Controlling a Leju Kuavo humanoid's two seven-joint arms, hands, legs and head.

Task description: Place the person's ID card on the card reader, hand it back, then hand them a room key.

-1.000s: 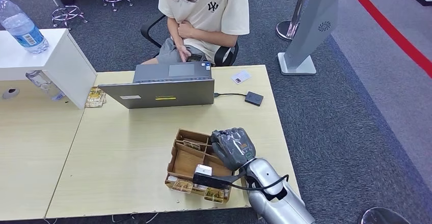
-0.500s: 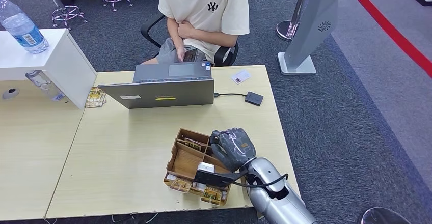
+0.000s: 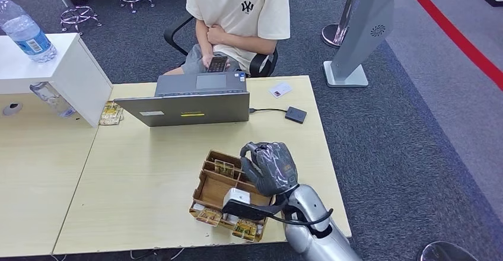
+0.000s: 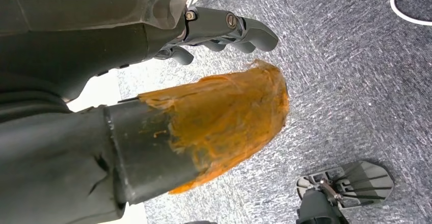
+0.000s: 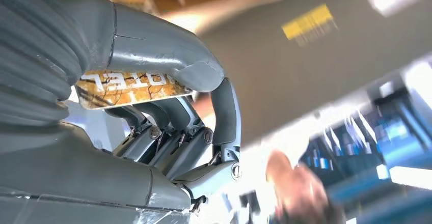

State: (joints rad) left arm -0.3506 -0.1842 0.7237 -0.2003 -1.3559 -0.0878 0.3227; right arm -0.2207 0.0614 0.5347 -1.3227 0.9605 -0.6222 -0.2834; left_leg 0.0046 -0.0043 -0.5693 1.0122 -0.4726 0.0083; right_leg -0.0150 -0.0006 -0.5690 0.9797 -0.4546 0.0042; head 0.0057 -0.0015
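While the right hand [image 3: 270, 167] was rising well above the wooden organiser tray [image 3: 209, 188] near the table's front edge, its fingers were clamped on a room key card [image 5: 133, 87], a flat card printed in mottled brown and gold with white lettering, pinched between the thick thumb and the darker fingers in the right wrist view. That card looked thin, stiff and very light, with a glossy face that could slide out of a loose pinch; holding it across the flat faces near one short edge, as the hand did, seemed the sound way, leaving the far end free for the person [image 3: 237, 12] to take. More such cards stood on edge in the tray's compartments. The ID card [image 3: 280, 89] lay on the table at about one o'clock from the hand, well apart, just beside the dark card reader [image 3: 295, 114], not on it, and near the seated person, who held a phone. The left hand [image 4: 153, 81] hung by the floor, fingers loosely apart and holding nothing. A laptop [image 3: 184, 108] stood at eleven o'clock from the tray.
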